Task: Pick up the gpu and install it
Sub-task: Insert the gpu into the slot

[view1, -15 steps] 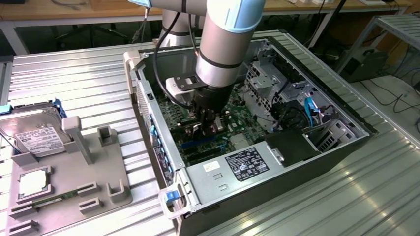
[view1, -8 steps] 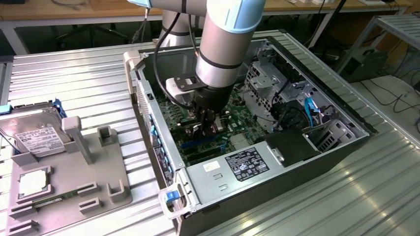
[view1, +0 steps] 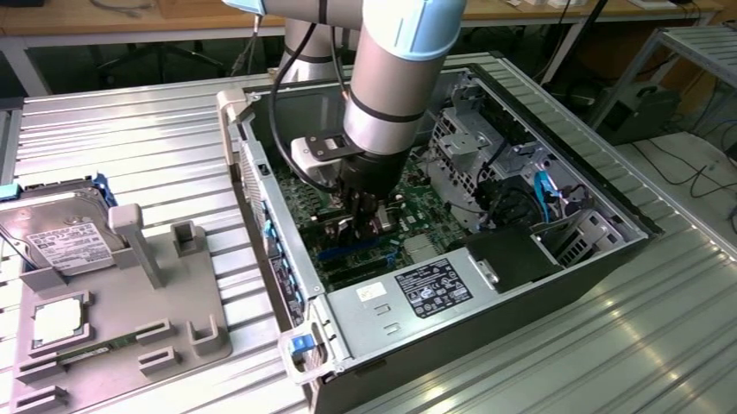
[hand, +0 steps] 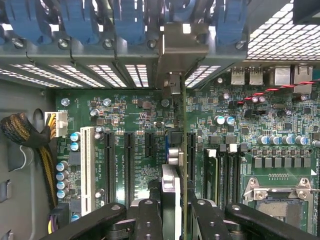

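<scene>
Item: open computer case (view1: 599, 259), lying at centre frame of the exterior view on a ribbed metal counter (view1: 138, 147).

Hand (view1: 366, 226): lowered inside the case over the green motherboard (view1: 426, 211), clamped on the gpu (hand: 176, 150).

Gpu: held edge-on in the wrist view, upright between the fingers (hand: 150, 220), above the black expansion slots (hand: 128, 165); its silver bracket (hand: 181, 47) sits against the case's rear wall.

Also present: grey fixture tray (view1: 173, 302), lower left of the exterior view, carrying a hard drive (view1: 58, 237).
</scene>
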Controlling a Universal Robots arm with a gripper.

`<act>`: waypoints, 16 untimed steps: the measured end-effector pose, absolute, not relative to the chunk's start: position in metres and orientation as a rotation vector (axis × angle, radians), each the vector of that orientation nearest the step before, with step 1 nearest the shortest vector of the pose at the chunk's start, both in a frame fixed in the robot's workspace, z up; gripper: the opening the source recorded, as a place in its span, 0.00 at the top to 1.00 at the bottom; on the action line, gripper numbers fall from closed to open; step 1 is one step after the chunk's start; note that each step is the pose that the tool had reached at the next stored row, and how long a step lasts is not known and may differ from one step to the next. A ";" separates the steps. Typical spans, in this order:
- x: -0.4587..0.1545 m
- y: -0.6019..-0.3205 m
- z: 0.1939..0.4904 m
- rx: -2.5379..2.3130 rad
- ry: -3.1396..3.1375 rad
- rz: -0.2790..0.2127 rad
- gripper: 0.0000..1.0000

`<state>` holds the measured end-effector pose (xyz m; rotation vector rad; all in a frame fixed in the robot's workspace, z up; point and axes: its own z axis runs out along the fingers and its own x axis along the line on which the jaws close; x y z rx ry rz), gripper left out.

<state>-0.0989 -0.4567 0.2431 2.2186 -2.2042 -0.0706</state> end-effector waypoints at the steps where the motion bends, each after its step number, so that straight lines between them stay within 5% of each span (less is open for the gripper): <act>1: -0.099 -0.457 0.243 2.219 -2.204 -0.071 0.72; 16: -0.099 -0.460 0.244 2.223 -2.208 -0.080 0.72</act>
